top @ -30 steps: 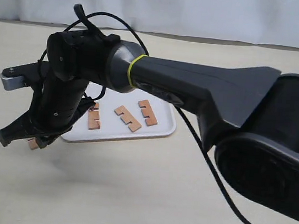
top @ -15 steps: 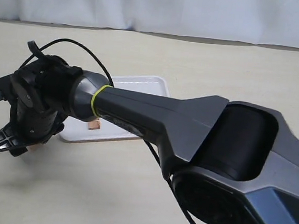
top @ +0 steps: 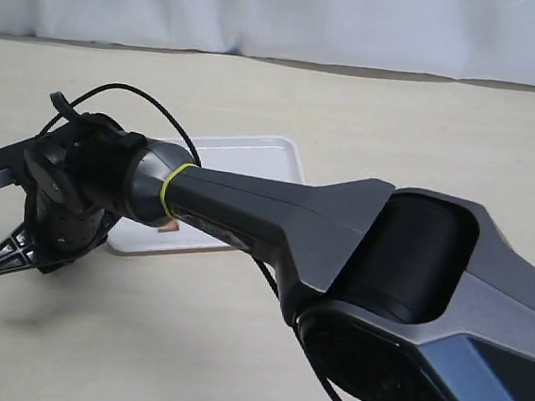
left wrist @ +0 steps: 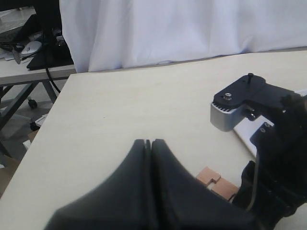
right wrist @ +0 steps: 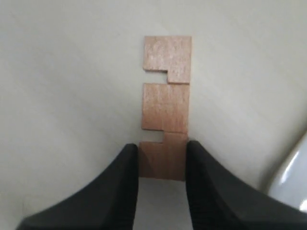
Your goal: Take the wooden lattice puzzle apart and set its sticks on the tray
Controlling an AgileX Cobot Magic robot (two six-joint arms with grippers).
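Note:
No assembled lattice puzzle shows. In the right wrist view one reddish-brown notched stick (right wrist: 165, 105) lies flat on the table, and my right gripper (right wrist: 162, 160) is shut on its near end, a finger pressed to each long edge. The left wrist view shows the same stick (left wrist: 216, 181) beside the right gripper's black body (left wrist: 273, 158). My left gripper (left wrist: 147, 143) is shut and empty, a little way from the stick. In the exterior view the right gripper (top: 16, 252) sits low, left of the white tray (top: 262, 155); its arm hides the stick and most of the tray.
A sliver of another stick (top: 168, 226) shows on the tray under the arm. The right arm (top: 276, 211) and its black cable (top: 162, 119) span the middle of the table. The tray's corner (right wrist: 292, 184) lies close to the right gripper. A desk with clutter (left wrist: 29, 48) stands beyond the table edge.
The right arm has swung left and lowered, carrying its gripper away from the tray's left end toward the table. It now covers the three sticks that showed on the tray.

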